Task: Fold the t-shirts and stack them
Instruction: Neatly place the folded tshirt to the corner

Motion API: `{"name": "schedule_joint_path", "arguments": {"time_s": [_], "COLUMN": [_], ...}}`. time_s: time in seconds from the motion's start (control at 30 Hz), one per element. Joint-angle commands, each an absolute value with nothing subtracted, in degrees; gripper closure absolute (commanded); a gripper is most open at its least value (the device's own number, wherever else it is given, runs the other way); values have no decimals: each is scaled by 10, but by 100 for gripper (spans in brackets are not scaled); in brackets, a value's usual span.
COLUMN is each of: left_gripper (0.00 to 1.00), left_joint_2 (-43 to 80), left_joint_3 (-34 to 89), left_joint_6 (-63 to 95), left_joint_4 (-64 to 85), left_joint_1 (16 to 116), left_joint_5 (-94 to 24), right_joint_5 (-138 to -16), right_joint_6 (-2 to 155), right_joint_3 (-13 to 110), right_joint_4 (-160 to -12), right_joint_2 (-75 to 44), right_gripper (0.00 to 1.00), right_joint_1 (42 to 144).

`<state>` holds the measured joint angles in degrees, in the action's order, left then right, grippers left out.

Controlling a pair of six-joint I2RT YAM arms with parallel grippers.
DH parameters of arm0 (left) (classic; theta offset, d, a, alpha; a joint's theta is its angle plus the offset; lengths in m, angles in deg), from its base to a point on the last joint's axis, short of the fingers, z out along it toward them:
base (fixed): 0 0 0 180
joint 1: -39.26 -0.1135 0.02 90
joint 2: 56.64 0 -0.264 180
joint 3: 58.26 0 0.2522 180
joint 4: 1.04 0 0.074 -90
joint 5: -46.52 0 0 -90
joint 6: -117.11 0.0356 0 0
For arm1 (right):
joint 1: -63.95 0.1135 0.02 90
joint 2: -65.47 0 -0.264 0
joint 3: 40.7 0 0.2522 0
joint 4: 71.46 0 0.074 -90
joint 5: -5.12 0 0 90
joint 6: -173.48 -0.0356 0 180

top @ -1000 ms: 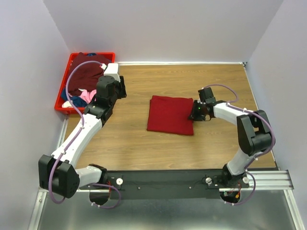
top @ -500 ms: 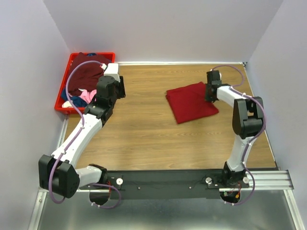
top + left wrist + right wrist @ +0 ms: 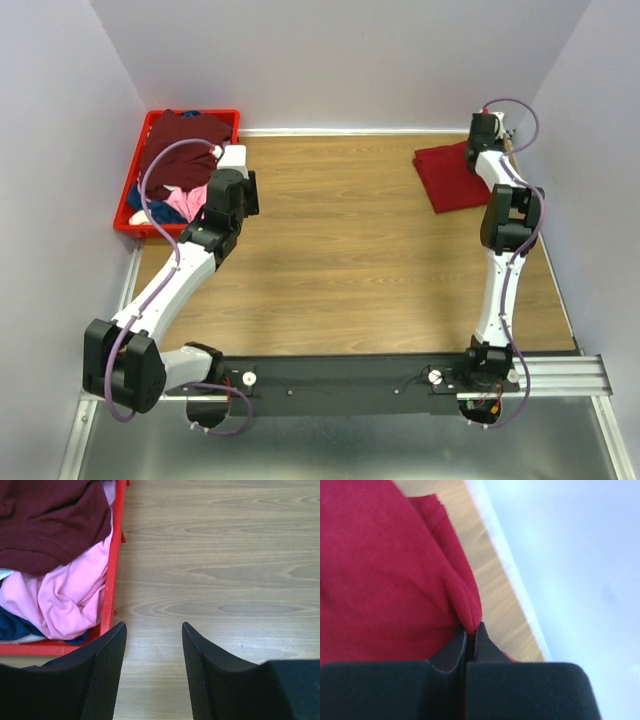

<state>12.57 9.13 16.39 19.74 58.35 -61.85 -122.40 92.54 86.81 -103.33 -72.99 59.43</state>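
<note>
- your right gripper [image 3: 487, 130] is stretched out to the far right corner of the wooden table [image 3: 340, 260], close to the right wall
- its jaws are pressed together on a small fold at the edge of the red t-shirt [image 3: 452, 175]; in the right wrist view the right gripper [image 3: 470, 632] has the red t-shirt [image 3: 380, 570] bunched up between the tips
- the red t-shirt lies folded flat on the table in that far right corner, turned at a slant to the table edges, with its far right side at your gripper
- beside the cloth the wrist view shows a strip of bare wood and the pale edge strip [image 3: 495, 530] at the foot of the wall
- your left gripper [image 3: 235, 152] hovers over bare wood just right of the red plastic crate [image 3: 128, 215], at the far left of the table
- in the left wrist view the left gripper [image 3: 154, 627] has its jaws apart with only table between them, so it holds nothing
- the crate [image 3: 112, 565] holds the other shirts in a loose heap: a maroon t-shirt [image 3: 50, 520] at the far side, a pink t-shirt [image 3: 60, 595] nearer and against the crate's right wall, and some dark blue cloth [image 3: 15, 625] under the pink one at the near left
- the two grippers are well apart, on opposite sides of the table
</note>
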Motion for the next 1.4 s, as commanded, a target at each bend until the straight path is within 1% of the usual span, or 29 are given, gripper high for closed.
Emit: {"name": "schedule_joint_path", "arguments": {"time_s": [0.0, 0.03, 0.07, 0.13, 0.17, 0.27, 0.33, 0.37, 0.43, 0.47, 0.53, 0.6, 0.77, 0.93, 1.2, 1.23, 1.3, 1.37], "left_gripper": [43, 43, 43, 43, 43, 43, 43, 43, 43, 43, 43, 43, 43, 43, 43, 43, 43, 43], "left_joint_2": [131, 134, 137, 145, 146, 146, 143, 139, 131, 129, 124, 115, 103, 94, 92, 94, 95, 96], "left_joint_3": [81, 82, 84, 86, 85, 86, 89, 91, 90, 89, 89, 88, 88, 87, 86, 86, 87, 86], "left_joint_6": [158, 158, 158, 157, 156, 156, 156, 155, 156, 156, 156, 155, 156, 156, 158, 159, 159, 159], "left_joint_4": [181, 181, 182, 184, 184, 184, 184, 186, 185, 185, 186, 184, 183, 183, 182, 183, 183, 183], "left_joint_1": [582, 582, 582, 581, 582, 582, 582, 582, 582, 582, 582, 582, 582, 582, 581, 582, 582, 581], "left_joint_5": [-650, -650, -649, -647, -646, -645, -642, -640, -639, -635, -630, -623, -608, -604, -602, -599, -598, -598], "right_joint_5": [-1301, -1309, -1311, -1310, -1302, -1239, -1201, -1149, -1087, -1070, -1038, -1012, -946, -960, -1035, -1040, -1047, -1056], "right_joint_6": [952, 942, 937, 928, 924, 913, 915, 913, 905, 902, 884, 865, 866, 885, 904, 922, 925, 931], "right_joint_3": [959, 988, 997, 1014, 1012, 961, 927, 883, 836, 790, 749, 698, 629, 619, 637, 637, 639, 645], "right_joint_4": [-999, -998, -997, -996, -996, -997, -997, -997, -997, -997, -1000, -1009, -1024, -1037, -1039, -1039, -1039, -1039], "right_joint_2": [-798, -816, -823, -824, -819, -781, -732, -714, -655, -635, -588, -558, -536, -549, -588, -611, -617, -636], "right_gripper": [95, 88, 62, 42, 39, 38, 38, 38, 39, 39, 39, 39, 39, 39, 42, 45, 46, 51], "right_joint_1": [560, 551, 548, 544, 545, 558, 576, 583, 602, 609, 624, 631, 639, 669, 678, 682, 684, 684]}}
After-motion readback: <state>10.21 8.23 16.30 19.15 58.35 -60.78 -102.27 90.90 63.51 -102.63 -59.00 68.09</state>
